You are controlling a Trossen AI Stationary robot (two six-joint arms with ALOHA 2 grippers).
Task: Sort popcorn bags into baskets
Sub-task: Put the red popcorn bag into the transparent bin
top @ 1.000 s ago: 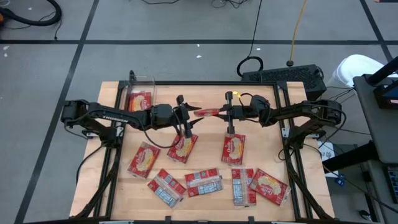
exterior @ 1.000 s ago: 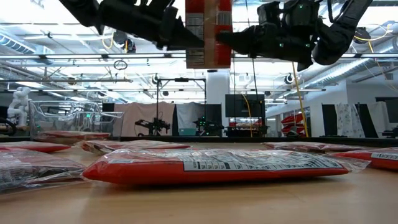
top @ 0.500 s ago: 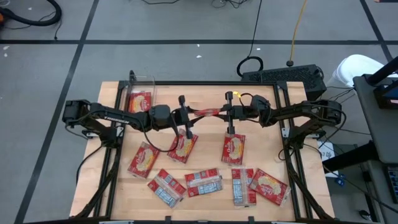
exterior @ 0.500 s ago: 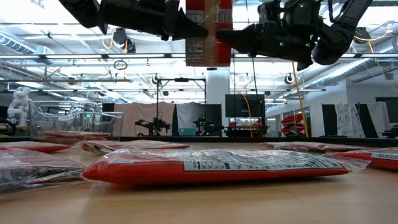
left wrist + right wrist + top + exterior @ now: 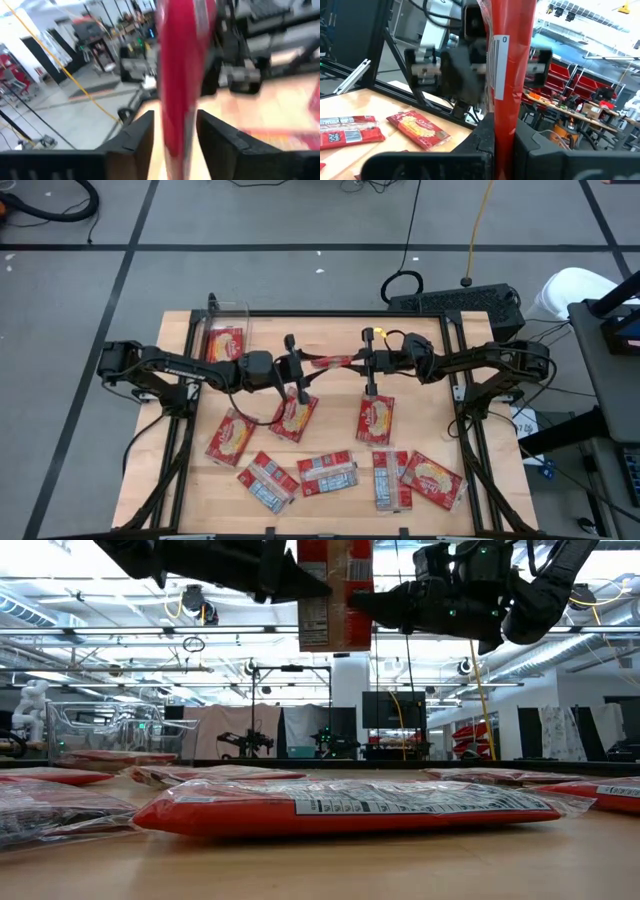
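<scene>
High view: handover in hand, mid-air above bench (image 5: 420, 340). Popcorn bag (image 5: 332, 361) spanning between left end effector (image 5: 305, 364) and right end effector (image 5: 358, 361). Basket (image 5: 226, 330) at far left corner, 1 bag inside; 7 bags loose.
Low view: bag hanging upright, well clear of bench.
Left wrist view: fingers (image 5: 132, 142) flanking bag, gaps visible, not pinching.
Right wrist view: fingers pressed onto bag edge.
Next, by judgement: left pinch, right release, carry to basket.
</scene>
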